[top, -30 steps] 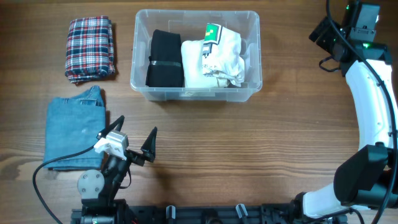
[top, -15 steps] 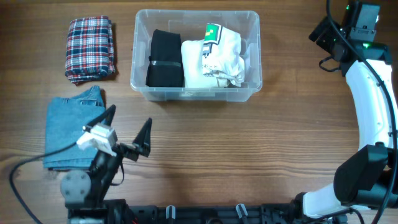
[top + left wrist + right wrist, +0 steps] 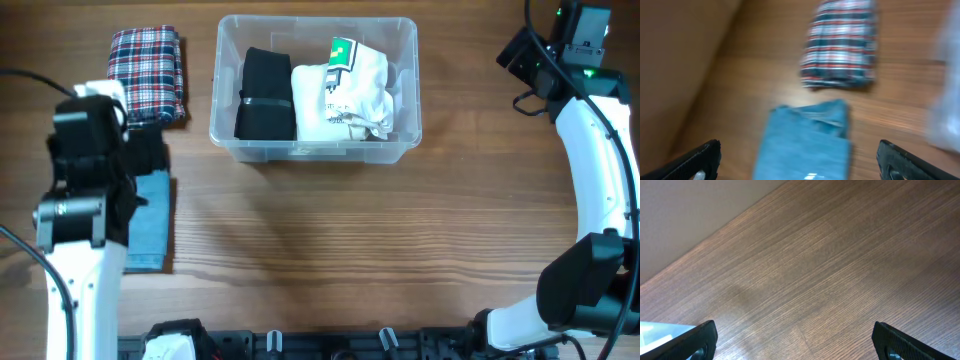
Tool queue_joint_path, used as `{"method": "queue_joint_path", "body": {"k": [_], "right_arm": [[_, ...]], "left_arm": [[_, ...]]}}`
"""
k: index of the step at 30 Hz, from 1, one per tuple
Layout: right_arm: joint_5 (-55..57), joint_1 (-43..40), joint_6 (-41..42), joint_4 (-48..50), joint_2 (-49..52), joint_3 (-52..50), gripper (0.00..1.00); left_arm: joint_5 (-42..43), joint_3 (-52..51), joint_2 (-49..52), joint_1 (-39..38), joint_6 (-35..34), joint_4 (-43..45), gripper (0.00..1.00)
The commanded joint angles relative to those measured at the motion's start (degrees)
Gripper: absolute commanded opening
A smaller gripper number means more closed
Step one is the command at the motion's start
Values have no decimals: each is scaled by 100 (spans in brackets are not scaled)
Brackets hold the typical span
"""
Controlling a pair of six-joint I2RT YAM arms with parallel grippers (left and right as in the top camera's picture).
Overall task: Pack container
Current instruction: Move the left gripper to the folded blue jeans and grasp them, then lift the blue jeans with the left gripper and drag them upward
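Observation:
The clear container [image 3: 226,146] stands at the back middle and holds a black folded garment [image 3: 265,95] and a white garment [image 3: 352,92]. Folded blue jeans [image 3: 150,222] lie at the left, mostly hidden by my left arm [image 3: 85,190]. In the blurred left wrist view the jeans [image 3: 807,142] lie below my open left gripper [image 3: 800,165], and the plaid garment [image 3: 841,44] lies beyond. My right gripper [image 3: 795,342] is open and empty over bare wood at the far right [image 3: 525,52].
A folded plaid garment [image 3: 148,75] lies at the back left, beside the container. A blurred edge of the container shows at the right of the left wrist view [image 3: 946,100]. The wooden table [image 3: 380,240] stretches in front of the container.
My left arm has swung up from the front edge and moved left and back, now over the jeans. The right arm has not moved.

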Motion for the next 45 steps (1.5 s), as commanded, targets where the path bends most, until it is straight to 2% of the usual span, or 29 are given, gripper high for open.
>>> {"method": "queue_joint_path", "body": {"k": [1, 4, 8, 14, 16, 19, 26, 29, 41, 45], "right_arm": [[-50, 7, 42, 11, 96, -42, 100], [-50, 7, 44, 13, 96, -42, 100], [-50, 7, 42, 13, 96, -42, 100], [-50, 7, 44, 11, 96, -42, 100], [-50, 7, 42, 11, 96, -42, 100], [-50, 7, 42, 13, 96, -42, 100], [-50, 7, 44, 13, 96, -42, 100], [-50, 7, 42, 13, 96, -42, 100], [-50, 7, 42, 13, 96, -42, 100], [-50, 7, 44, 13, 96, -42, 100]], "left_arm": [[-557, 116, 483, 876, 105, -173, 100], [365, 116, 955, 1880, 103, -522, 100], [1408, 116, 1436, 2702, 55, -603, 100], [1521, 116, 2190, 3517, -190, -433, 100], [1982, 114, 2448, 3700, -184, -481, 100], [2612, 114, 2745, 3866, -184, -492, 100], [2778, 72, 3300, 3906, -181, -579, 100], [3187, -66, 3462, 3906, -181, -531, 100], [4538, -216, 3539, 3901, -184, -739, 100], [5333, -221, 3539, 3901, -184, -970, 100]]}}
